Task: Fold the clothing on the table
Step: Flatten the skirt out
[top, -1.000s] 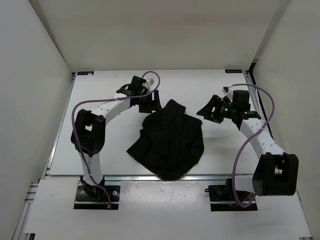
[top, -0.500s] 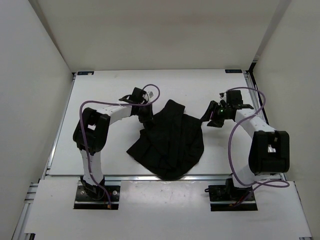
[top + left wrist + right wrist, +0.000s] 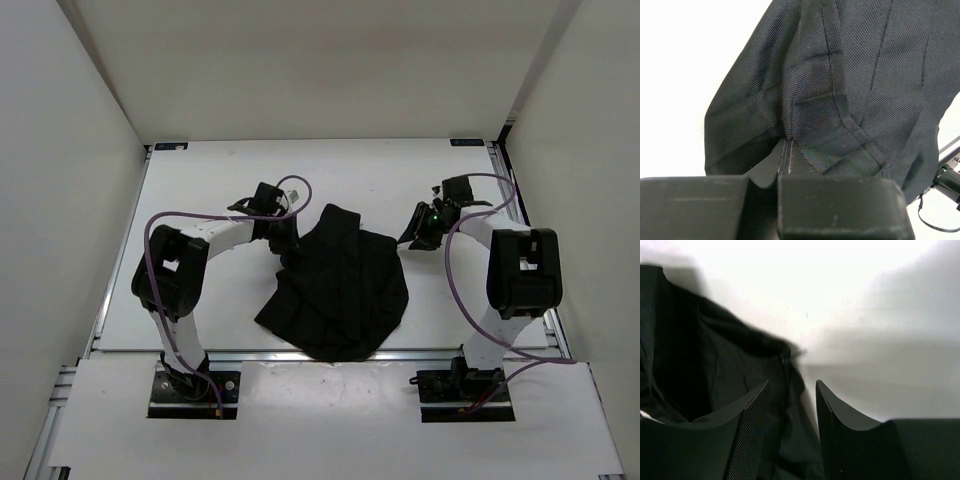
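Note:
The clothing [image 3: 342,285], a black pleated garment, lies crumpled in the middle of the white table [image 3: 200,170]. My left gripper [image 3: 287,243] is at its upper left edge. In the left wrist view that gripper [image 3: 788,149] is shut, with a fold of the clothing [image 3: 855,75] pinched between its tips. My right gripper [image 3: 411,236] is low at the garment's upper right edge. In the right wrist view its jaws [image 3: 792,386] stand apart, with the dark hem of the clothing [image 3: 715,370] lying between them and the right finger over bare table.
White walls enclose the table on the left, back and right. Metal rails [image 3: 300,355] run along the near edge by the arm bases. Purple cables [image 3: 470,240] loop off both arms. Bare tabletop [image 3: 200,300] lies left of the garment and behind it.
The left gripper came down onto the clothing's upper left edge and shut on it, bunching that edge. The right gripper moved left and down to the right edge, jaws narrowing.

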`<state>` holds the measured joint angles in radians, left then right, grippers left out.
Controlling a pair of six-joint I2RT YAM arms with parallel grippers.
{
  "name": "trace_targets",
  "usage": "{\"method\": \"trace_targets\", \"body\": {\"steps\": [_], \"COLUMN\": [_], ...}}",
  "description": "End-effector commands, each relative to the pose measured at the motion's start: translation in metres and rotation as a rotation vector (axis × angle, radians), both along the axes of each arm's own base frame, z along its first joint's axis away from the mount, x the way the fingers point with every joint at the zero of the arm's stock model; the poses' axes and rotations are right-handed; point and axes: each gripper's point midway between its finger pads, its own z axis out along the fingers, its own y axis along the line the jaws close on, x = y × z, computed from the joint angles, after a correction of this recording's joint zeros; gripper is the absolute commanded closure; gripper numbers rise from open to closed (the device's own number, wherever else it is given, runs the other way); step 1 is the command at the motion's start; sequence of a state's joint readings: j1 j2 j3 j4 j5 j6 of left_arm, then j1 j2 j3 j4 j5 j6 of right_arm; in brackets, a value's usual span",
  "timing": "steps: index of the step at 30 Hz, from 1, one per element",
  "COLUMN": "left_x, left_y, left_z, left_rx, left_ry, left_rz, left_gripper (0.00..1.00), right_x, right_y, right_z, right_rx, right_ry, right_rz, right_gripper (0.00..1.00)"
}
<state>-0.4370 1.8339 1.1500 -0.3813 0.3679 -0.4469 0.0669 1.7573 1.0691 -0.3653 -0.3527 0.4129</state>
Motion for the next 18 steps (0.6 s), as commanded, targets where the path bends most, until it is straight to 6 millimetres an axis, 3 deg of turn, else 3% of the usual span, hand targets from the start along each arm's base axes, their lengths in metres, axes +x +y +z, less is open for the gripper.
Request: {"method": "trace_targets", "body": {"steps": [1, 4, 7, 14, 18], "left_x": [0.001, -0.001, 0.003, 0.011, 0.015], "left_y": [0.002, 0.008, 0.014, 0.026, 0.023], "left_z": [0.022, 0.023, 0.024, 0.025, 0.026], "left_rx": [-0.024, -0.022, -0.014, -0.011, -0.018], "left_ry": [-0.053, -0.053, -0.056, -0.058, -0.064], "left_rz": [0.007, 0.014, 0.034, 0.075, 0.075], "left_gripper": [1.00, 1.00, 1.00, 1.00, 1.00], "right_x": [0.025, 0.028, 0.027, 0.019, 0.017], "right_y": [0.008, 0.017, 0.026, 0.039, 0.051], "right_z": [0.005, -0.001, -0.004, -0.012, -0.012], "right_rx": [0.024, 0.057, 0.122, 0.173, 0.210], "right_ry": [-0.061, -0.055, -0.028, 0.020, 0.017], "right_rz": [0.008, 0.024, 0.025, 0.040, 0.062], "right_gripper": [0.53, 0.54, 0.62, 0.60, 0.63]}}
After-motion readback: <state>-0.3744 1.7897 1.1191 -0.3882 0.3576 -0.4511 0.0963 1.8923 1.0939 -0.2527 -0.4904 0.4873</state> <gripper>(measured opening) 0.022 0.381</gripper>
